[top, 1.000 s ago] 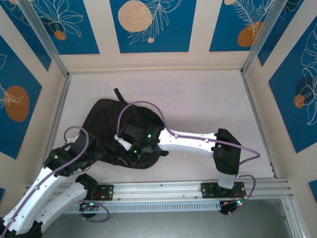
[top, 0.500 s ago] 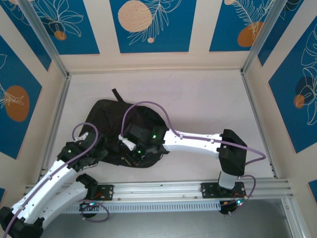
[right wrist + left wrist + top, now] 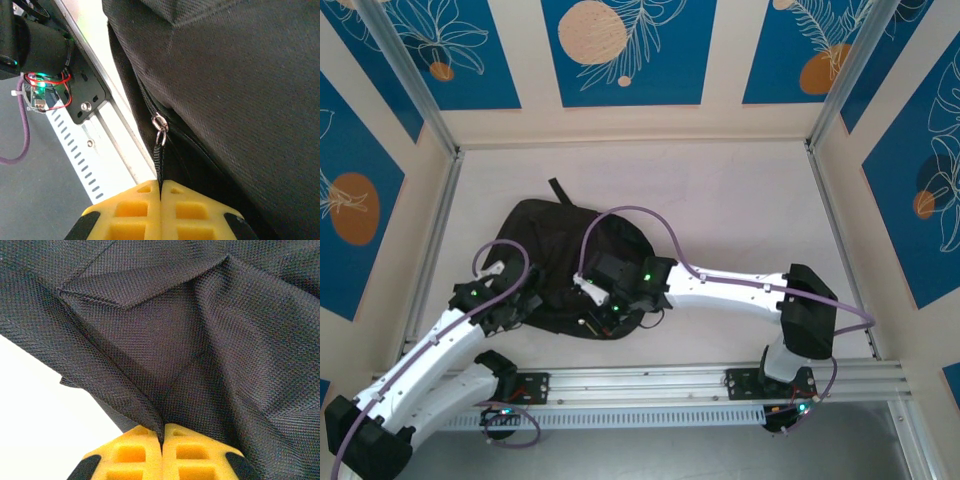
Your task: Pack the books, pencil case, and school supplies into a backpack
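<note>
The black fabric backpack (image 3: 555, 250) lies on the white table, left of centre. My left gripper (image 3: 162, 432) is shut, pinching a fold of the backpack (image 3: 190, 340) fabric at its left near edge; from above the left gripper (image 3: 525, 303) sits at the bag's left side. My right gripper (image 3: 160, 186) is shut on the black webbing zip pull (image 3: 159, 160), which hangs from a small metal ring on the backpack (image 3: 240, 80) zip; in the top view the right gripper (image 3: 603, 318) is at the bag's near edge. Books, pencil case and school supplies are out of view.
The aluminium rail (image 3: 650, 382) with the arm bases runs along the near table edge, just below the bag. A metal frame post (image 3: 840, 240) borders the right side. White table surface (image 3: 740, 210) stretches to the right and behind the bag.
The left arm reached forward to the bag's left edge and its gripper shut on the fabric. The right arm shifted slightly right, still holding the zip pull.
</note>
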{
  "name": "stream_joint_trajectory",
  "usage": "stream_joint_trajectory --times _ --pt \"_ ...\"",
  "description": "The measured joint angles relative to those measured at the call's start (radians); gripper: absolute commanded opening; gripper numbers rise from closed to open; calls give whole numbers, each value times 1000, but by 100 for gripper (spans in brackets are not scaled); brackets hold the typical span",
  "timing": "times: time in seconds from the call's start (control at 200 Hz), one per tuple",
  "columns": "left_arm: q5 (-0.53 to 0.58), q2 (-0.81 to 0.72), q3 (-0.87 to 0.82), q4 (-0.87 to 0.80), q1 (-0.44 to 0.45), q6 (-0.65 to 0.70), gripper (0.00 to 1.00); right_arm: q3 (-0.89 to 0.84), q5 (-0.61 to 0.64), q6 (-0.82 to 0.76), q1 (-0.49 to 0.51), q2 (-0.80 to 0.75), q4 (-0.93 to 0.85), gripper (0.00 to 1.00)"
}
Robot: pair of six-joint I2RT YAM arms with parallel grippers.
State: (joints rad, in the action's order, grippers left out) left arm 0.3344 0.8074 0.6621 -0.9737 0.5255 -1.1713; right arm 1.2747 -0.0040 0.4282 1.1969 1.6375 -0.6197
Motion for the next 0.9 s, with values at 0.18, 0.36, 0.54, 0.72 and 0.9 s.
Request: stream_joint_trajectory --times 0.18,0.36,0.54,0.72,0.9 --pt "-2 3 0 8 -11 21 0 -71 0 -4 -28 -71 -6 0" --pt "-1 23 5 18 -31 49 0 -158 2 -4 -81 -172 -31 0" --pt "-4 64 14 38 -41 89 0 -226 5 -3 -138 -266 -46 0" --pt "-6 150 68 53 -46 154 0 -253 18 -14 -158 -292 -53 0" --pt "-29 281 169 69 -53 235 6 -280 11 -30 -155 -325 -42 0"
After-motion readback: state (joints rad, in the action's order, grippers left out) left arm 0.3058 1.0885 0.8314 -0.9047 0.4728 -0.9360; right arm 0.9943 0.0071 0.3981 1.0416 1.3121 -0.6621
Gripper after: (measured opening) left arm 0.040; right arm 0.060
